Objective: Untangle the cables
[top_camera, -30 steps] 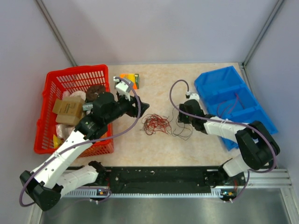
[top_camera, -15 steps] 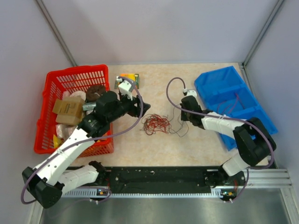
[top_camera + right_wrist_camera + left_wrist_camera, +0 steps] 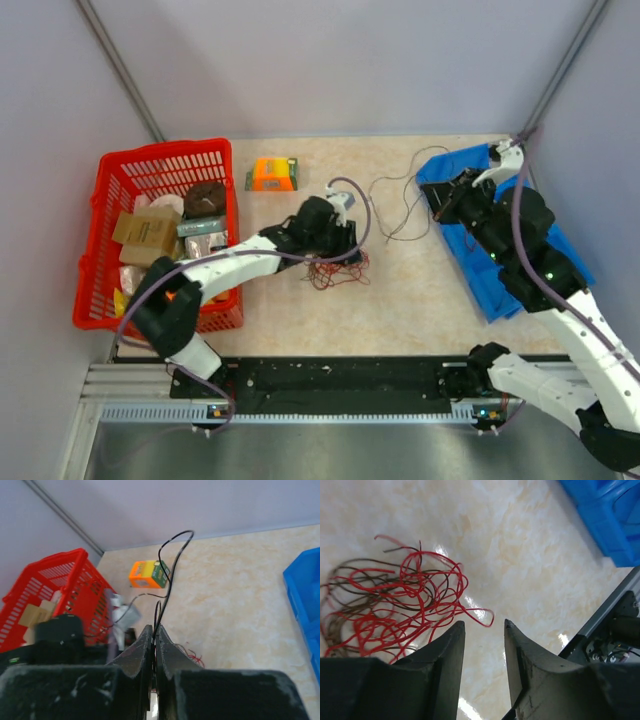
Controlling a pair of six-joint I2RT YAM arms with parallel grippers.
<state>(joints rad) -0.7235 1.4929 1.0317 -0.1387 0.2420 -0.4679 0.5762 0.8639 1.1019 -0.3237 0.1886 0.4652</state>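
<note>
The cables are in two parts. A tangle of thin red and brown wires (image 3: 335, 268) lies mid-table, seen close up as a wire tangle (image 3: 395, 605) in the left wrist view. My left gripper (image 3: 345, 250) hangs right over its right edge; the left gripper (image 3: 482, 623) is open, with only a red loop just beyond its tips. A thin black cable (image 3: 395, 200) stretches from the tangle's side up to my right gripper (image 3: 440, 208), raised in front of the blue bin. The right gripper (image 3: 154, 628) is shut on this black cable (image 3: 167, 575), which rises from between the tips.
A red basket (image 3: 120, 170) full of packets stands at the left. A blue bin (image 3: 500, 160) sits at the right, under my right arm. An orange and green box (image 3: 272, 172) lies at the back, between them.
My right gripper shut on the black cable and rose back and to the right, drawing it out of the tangle. My left arm swung in over the red wires and its jaws narrowed.
</note>
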